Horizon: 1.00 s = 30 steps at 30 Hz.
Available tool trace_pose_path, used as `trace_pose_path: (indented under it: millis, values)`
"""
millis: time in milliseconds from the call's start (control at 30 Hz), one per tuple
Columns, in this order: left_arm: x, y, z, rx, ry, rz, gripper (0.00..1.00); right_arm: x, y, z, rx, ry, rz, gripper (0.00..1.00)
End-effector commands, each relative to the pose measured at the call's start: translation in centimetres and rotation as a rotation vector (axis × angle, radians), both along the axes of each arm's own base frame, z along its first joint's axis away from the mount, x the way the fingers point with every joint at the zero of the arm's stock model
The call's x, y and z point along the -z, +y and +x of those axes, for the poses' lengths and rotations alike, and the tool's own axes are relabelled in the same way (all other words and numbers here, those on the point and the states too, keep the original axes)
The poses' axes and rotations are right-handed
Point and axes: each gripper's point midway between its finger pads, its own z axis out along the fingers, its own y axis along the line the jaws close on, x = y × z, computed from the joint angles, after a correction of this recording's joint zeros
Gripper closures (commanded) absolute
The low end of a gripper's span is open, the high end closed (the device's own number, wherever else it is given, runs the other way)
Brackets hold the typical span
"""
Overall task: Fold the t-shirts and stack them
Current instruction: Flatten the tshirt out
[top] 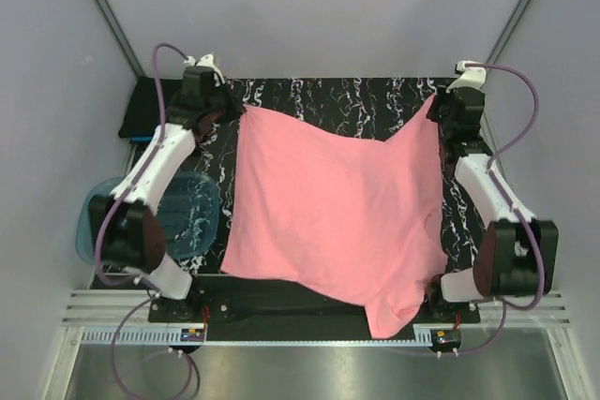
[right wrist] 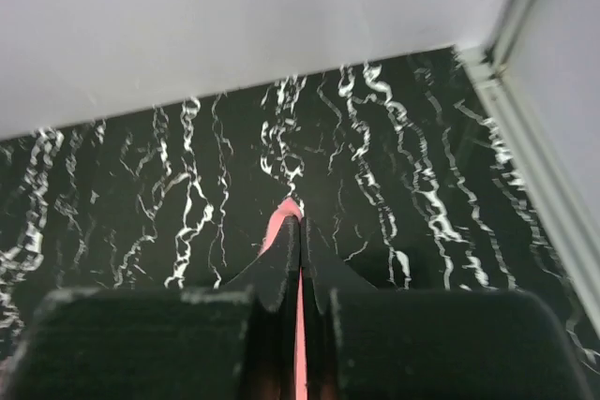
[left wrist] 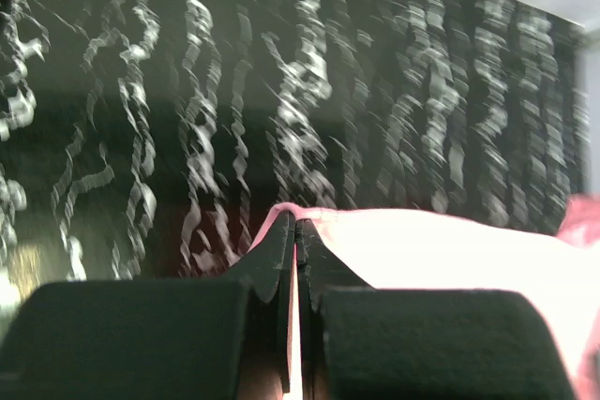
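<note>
A salmon-pink t-shirt (top: 342, 213) is stretched between my two grippers over the black marbled table (top: 347, 100), its lower part draping toward the near edge. My left gripper (top: 230, 108) is shut on the shirt's far left corner; in the left wrist view pink cloth (left wrist: 441, 250) is pinched between the closed fingers (left wrist: 272, 259). My right gripper (top: 441, 105) is shut on the far right corner, with a thin strip of pink cloth (right wrist: 281, 222) between its fingers (right wrist: 323, 264). A black t-shirt (top: 141, 110) lies at the table's far left.
A translucent blue plastic tub (top: 192, 213) sits at the left, under the left arm. Grey walls and metal posts (top: 103, 7) close in the back and sides. A metal rail (top: 309, 325) runs along the near edge.
</note>
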Motion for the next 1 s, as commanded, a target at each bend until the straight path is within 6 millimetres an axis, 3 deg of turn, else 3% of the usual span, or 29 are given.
trace_pose_path:
  millis: [0, 33, 67, 100, 133, 167, 200, 233, 467, 667, 733, 767, 800, 867, 900, 967]
  values:
    - [-1.5, 1.5, 6.4, -0.039, -0.118, 0.021, 1.0, -6.4, 0.8, 3.7, -0.058, -0.269, -0.041, 1.0]
    - [-0.8, 2.0, 7.5, -0.04, -0.108, 0.018, 1.0, -4.1, 1.3, 5.5, -0.083, -0.237, -0.043, 1.0]
    - [-1.1, 1.6, 8.4, -0.014, -0.118, 0.011, 1.0, -3.2, 0.1, 6.4, -0.068, -0.223, -0.047, 1.0]
    - [1.0, 1.5, 9.6, -0.002, -0.082, 0.016, 1.0, -3.0, 0.2, 7.3, -0.076, -0.225, -0.045, 1.0]
    - [1.6, 1.8, 10.2, 0.001, -0.067, 0.019, 1.0, -0.6, 0.3, 8.6, -0.092, -0.173, -0.041, 1.0]
    - [1.3, 1.8, 10.9, 0.006, -0.077, 0.023, 1.0, 0.4, 0.3, 9.2, -0.094, -0.146, -0.036, 1.0]
    - [3.1, 1.9, 11.5, 0.006, -0.045, 0.031, 1.0, 0.4, 0.2, 9.9, -0.092, -0.139, -0.027, 1.0]
    - [3.6, 2.3, 11.9, 0.0, -0.037, 0.038, 1.0, 2.3, 0.3, 10.6, -0.101, -0.104, -0.021, 1.0]
    - [5.5, 3.5, 13.9, -0.002, -0.032, 0.033, 1.0, 4.9, 0.9, 12.6, -0.16, -0.06, -0.022, 1.0]
    - [6.1, 4.4, 15.9, 0.005, -0.018, -0.003, 1.0, 5.0, -0.3, 14.1, -0.152, -0.03, -0.031, 1.0]
    - [5.2, 3.8, 15.8, 0.028, -0.033, -0.045, 1.0, 3.4, 0.0, 14.3, -0.167, -0.035, -0.03, 1.0]
    - [3.7, 3.5, 15.4, 0.044, -0.056, -0.059, 1.0, 2.4, 0.2, 14.2, -0.177, -0.048, -0.026, 1.0]
    - [2.4, 3.2, 15.0, 0.053, -0.08, -0.07, 1.0, -0.9, 0.4, 13.7, -0.183, -0.099, -0.025, 1.0]
    - [-0.3, 3.3, 14.2, 0.044, -0.116, -0.081, 1.0, -4.1, 0.0, 12.7, -0.153, -0.124, -0.016, 1.0]
    - [-4.1, 3.4, 12.9, 0.039, -0.173, -0.082, 1.0, -8.9, -0.3, 11.4, -0.128, -0.201, -0.022, 1.0]
    - [-9.0, 3.9, 11.3, 0.017, -0.257, -0.074, 1.0, -12.9, -1.2, 9.7, -0.078, -0.241, -0.028, 1.0]
